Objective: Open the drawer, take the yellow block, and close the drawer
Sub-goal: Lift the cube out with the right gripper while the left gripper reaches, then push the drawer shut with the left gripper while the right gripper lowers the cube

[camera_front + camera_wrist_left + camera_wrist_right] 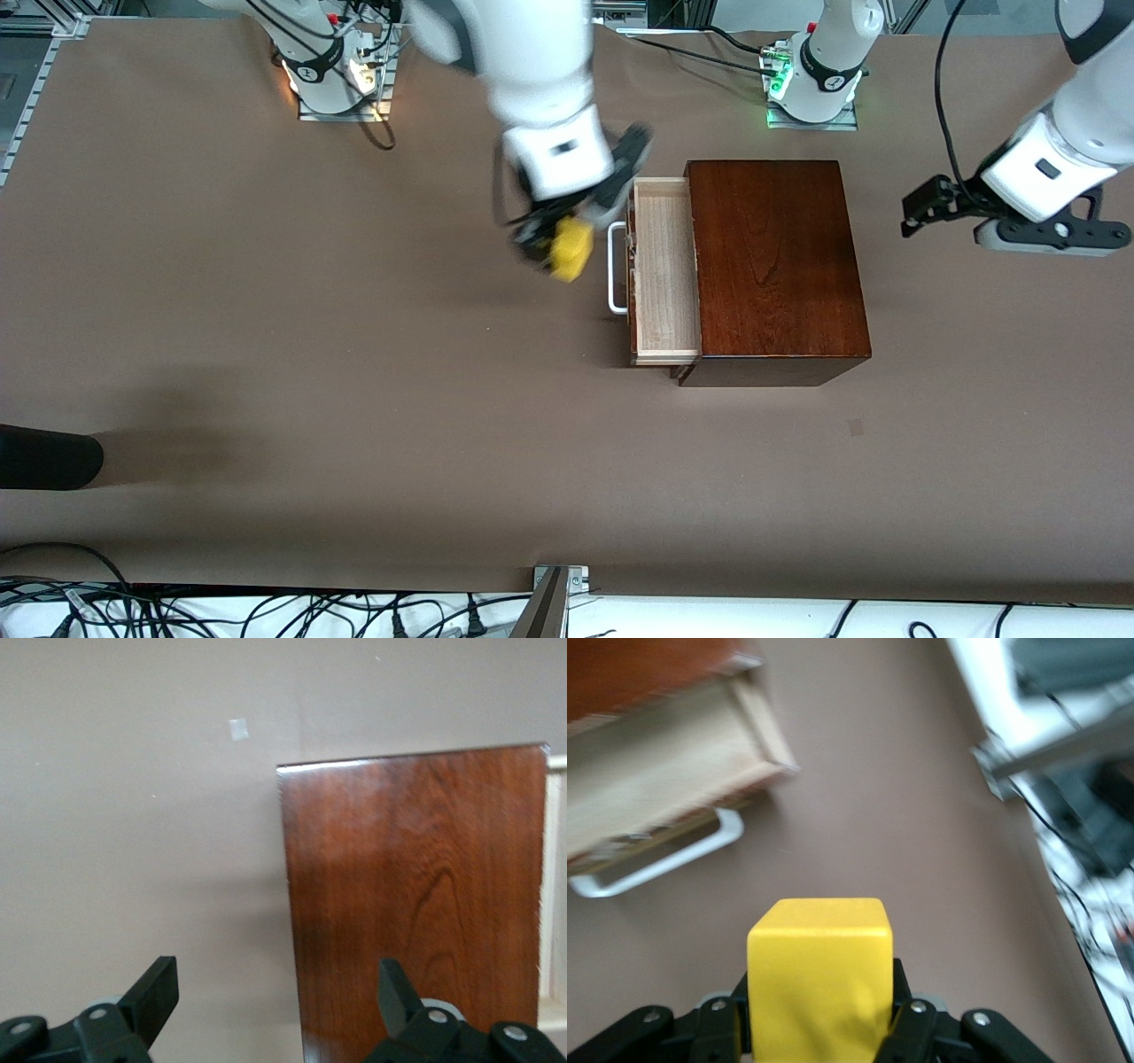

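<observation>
The drawer [663,270] stands pulled out of the box [772,266] toward the right arm's end, its pale inside bare and open from above, its white handle [617,268] jutting out just beside the right gripper [556,241]. That gripper, clamped on the yellow block [571,249], hangs over bare table in front of the drawer, partly blocking the approach to the handle. The left gripper [1050,232], fingers spread, waits over table beside the box, well apart from it. Wide bare table [354,372] lies nearer the camera.
</observation>
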### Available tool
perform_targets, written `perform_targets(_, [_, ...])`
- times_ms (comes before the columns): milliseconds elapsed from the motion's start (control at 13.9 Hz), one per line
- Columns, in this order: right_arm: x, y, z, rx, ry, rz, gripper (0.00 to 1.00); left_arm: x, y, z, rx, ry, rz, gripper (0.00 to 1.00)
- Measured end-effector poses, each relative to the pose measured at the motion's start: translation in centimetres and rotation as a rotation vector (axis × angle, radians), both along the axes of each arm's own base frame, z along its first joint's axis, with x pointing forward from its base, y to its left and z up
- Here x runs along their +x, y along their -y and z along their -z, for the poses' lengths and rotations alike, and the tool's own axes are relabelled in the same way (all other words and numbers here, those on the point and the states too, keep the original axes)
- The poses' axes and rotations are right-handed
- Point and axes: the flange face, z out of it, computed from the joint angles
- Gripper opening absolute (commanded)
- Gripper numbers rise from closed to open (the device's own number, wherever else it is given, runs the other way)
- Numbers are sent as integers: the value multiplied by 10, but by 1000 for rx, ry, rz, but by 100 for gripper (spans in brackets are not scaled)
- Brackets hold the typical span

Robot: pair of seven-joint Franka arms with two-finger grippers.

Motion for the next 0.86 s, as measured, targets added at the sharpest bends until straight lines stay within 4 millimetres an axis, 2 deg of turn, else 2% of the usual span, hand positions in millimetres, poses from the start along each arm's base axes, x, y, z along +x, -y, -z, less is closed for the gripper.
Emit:
perform_targets(216, [67,98,28,21,-55,191,0,-12,61,-13,-29,-38,235,100])
perform_targets(288, [85,137,41,35,-86,256,0,-15,80,-12,-71,-53,332,100])
perform_targets(432, [108,220,73,82,-179,389,0,-14,108,4,-217,-99,501,100])
perform_targets(504, [112,257,93,89,-218,447,0,-11,118,18,-299,-123,569,100])
perform_targets(648, [113,314,138,89,-258,538,0,-7,149,46,-435,-175,657,100])
perform_targets(864, [101,373,220,91,-281,638,0,-26,236,77,-584,-263,760,100])
